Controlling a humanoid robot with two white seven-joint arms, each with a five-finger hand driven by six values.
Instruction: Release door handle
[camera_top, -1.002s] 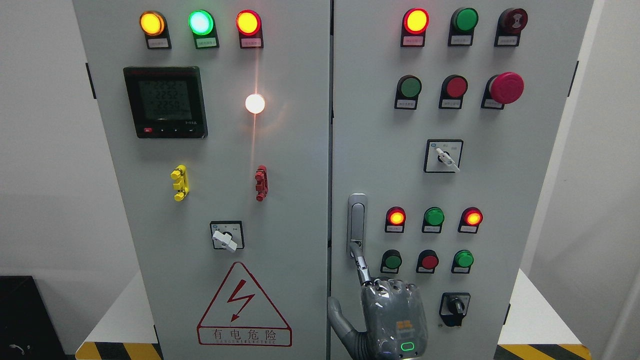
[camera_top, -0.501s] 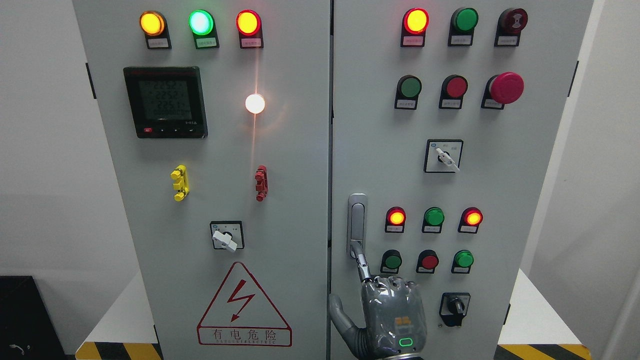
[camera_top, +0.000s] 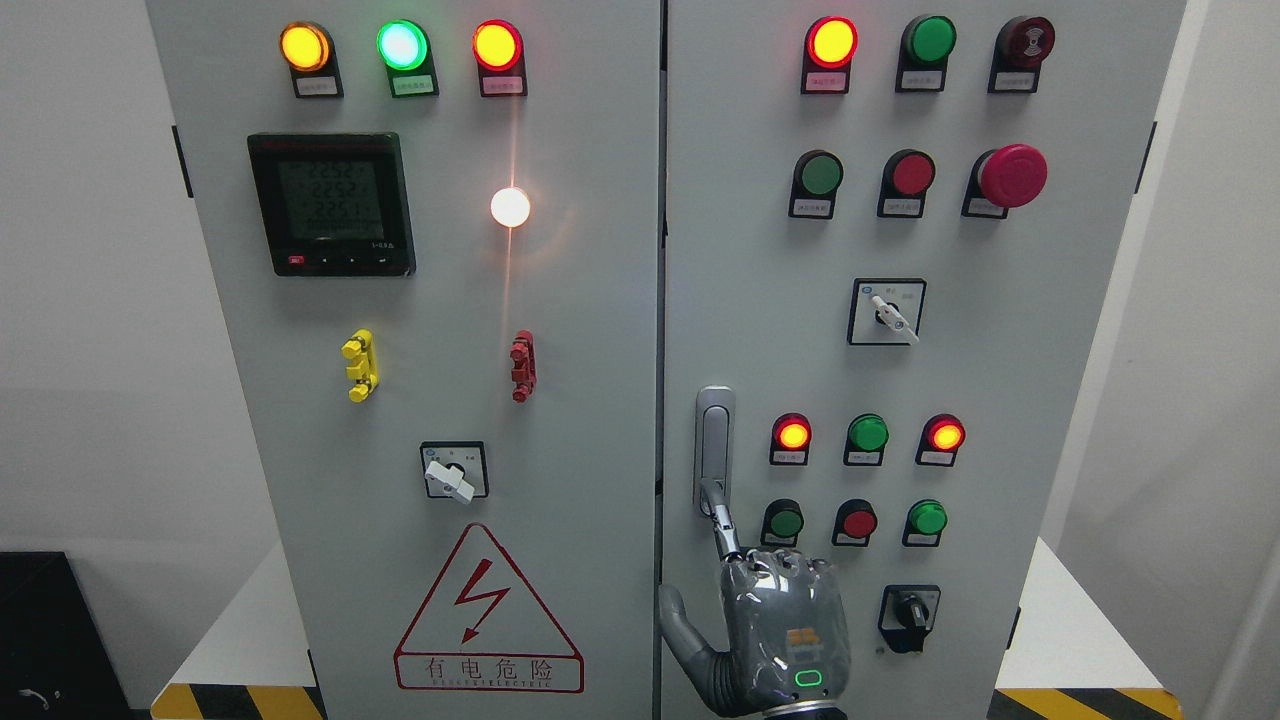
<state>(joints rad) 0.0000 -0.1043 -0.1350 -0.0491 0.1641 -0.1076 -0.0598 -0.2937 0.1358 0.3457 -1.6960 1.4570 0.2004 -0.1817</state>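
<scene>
The silver door handle (camera_top: 714, 438) stands upright on the left edge of the cabinet's right door (camera_top: 1000, 400). My right hand (camera_top: 783, 612) comes up from the bottom edge just below it, its back toward the camera. The index finger (camera_top: 724, 522) is stretched out, and its tip touches the handle's lower end. The other fingers are curled into the palm and the thumb (camera_top: 680, 628) sticks out to the left. Nothing is held in the hand. The left arm does not show.
Lit indicator lamps, push buttons and a rotary switch (camera_top: 909, 612) sit close to the right of the hand. A red mushroom stop button (camera_top: 1012, 175) juts out higher up. The left door (camera_top: 450, 420) carries a meter, a switch and a warning triangle. Striped floor edges flank the cabinet.
The right hand has barely moved. Its index fingertip stays at the handle's lower end. The doors have not moved.
</scene>
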